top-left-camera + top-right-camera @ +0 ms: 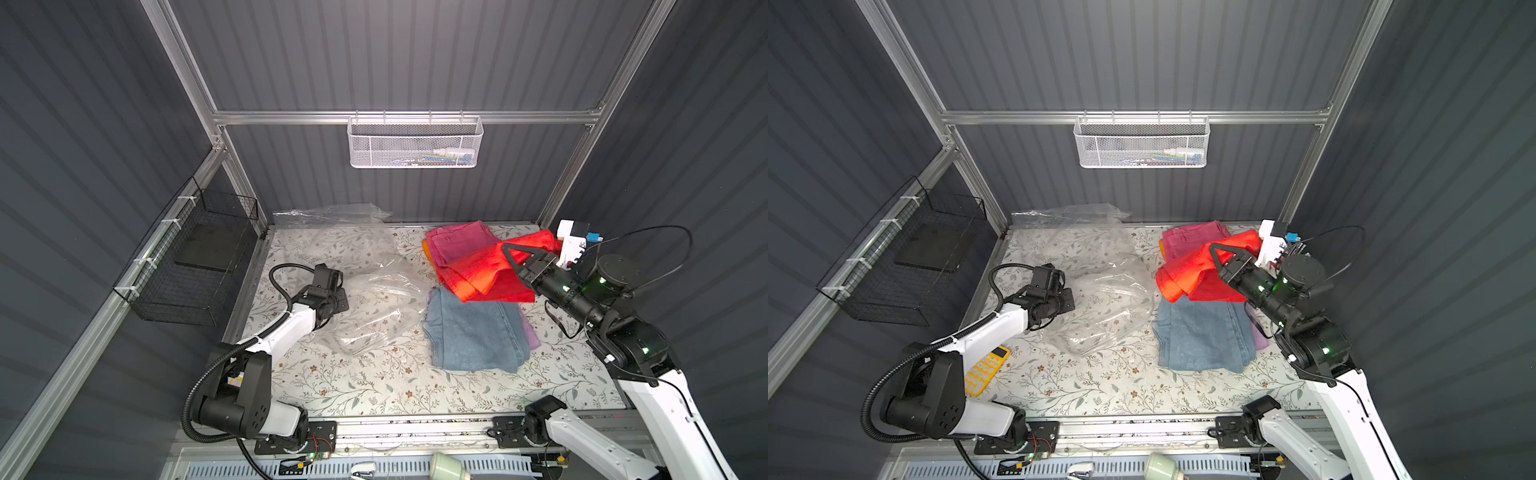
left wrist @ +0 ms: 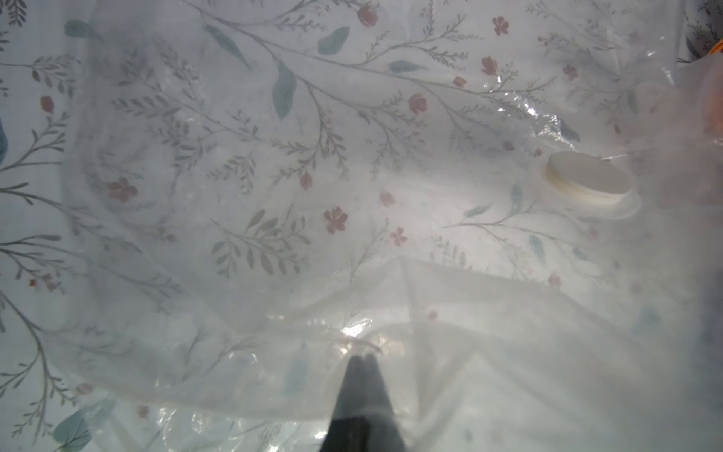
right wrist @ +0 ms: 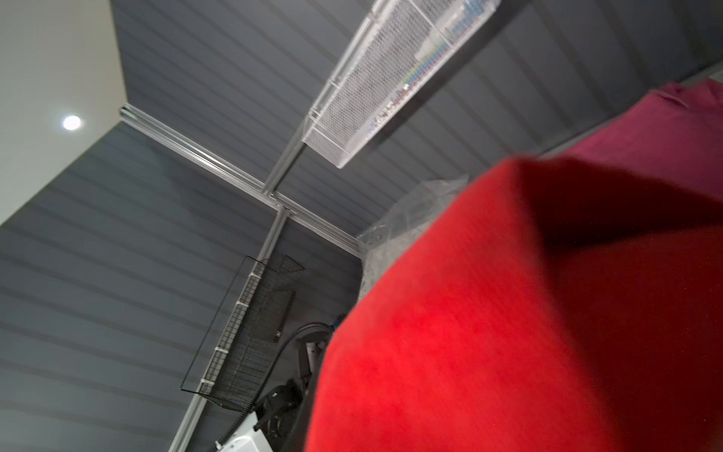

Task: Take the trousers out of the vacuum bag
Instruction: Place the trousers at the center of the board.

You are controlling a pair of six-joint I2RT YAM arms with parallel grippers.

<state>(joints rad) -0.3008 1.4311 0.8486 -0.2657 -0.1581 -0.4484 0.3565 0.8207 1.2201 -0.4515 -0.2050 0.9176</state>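
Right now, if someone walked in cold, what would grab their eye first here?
The bright red trousers, pinched in the shut right gripper and held up over the pink trousers at the far right of the table. Next, the crumpled see-through vacuum bag at centre, pinched by the shut left gripper, with the light blue trousers lying flat beside it.

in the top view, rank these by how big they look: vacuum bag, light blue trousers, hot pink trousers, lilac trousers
1. vacuum bag
2. light blue trousers
3. hot pink trousers, partly hidden by the red trousers
4. lilac trousers, only a strip showing
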